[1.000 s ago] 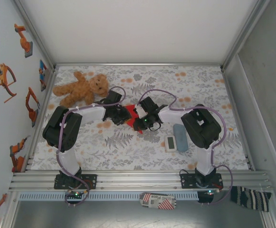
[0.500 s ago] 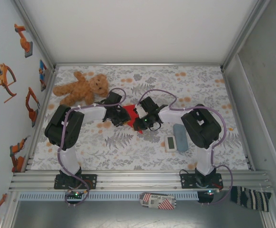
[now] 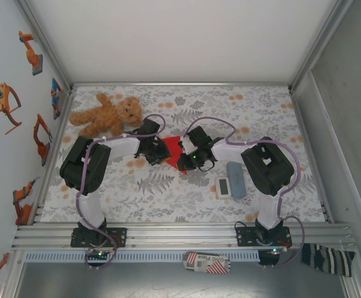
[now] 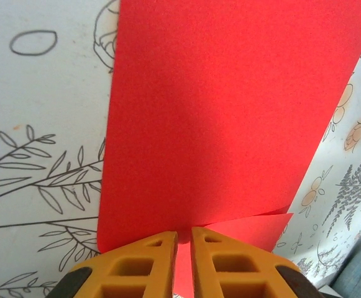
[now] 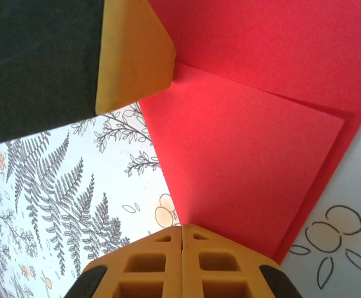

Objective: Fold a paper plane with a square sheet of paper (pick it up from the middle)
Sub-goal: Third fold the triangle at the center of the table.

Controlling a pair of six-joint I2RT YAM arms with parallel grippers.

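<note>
Nearest, at the near edge of the flower-printed counter point(image 3: 168, 198), the two arm bases sit side by side. A little farther in on the right lies a white digital timer point(image 3: 223, 187), with a grey-blue block point(image 3: 235, 172) just beside it on its far right.

Farther in, about mid-counter, both arms bend inward and meet over the square sheet of paper point(image 3: 173, 148), which is bright red and already partly folded. The left tool point(image 3: 163, 152) comes at it from the left and the right tool point(image 3: 184, 159) from the right and slightly nearer, so the paper lies between the two.

Seen from the left wrist, that tool's orange fingers point(image 4: 149, 261) stand at a narrow slit (a sliver of red shows in it), not yet closed on the sheet's near edge, and the paper spreads away from the tips. A second red layer pokes out low on the right.

From the right wrist, the fingers point(image 5: 217, 261) are pressed flush together, nipping the corner of a folded flap that lies over a larger red layer. One orange finger of the left tool is at the sheet's left edge.

Farthest, at the far left, a brown teddy bear point(image 3: 109, 115) lies well apart from the paper.
</note>
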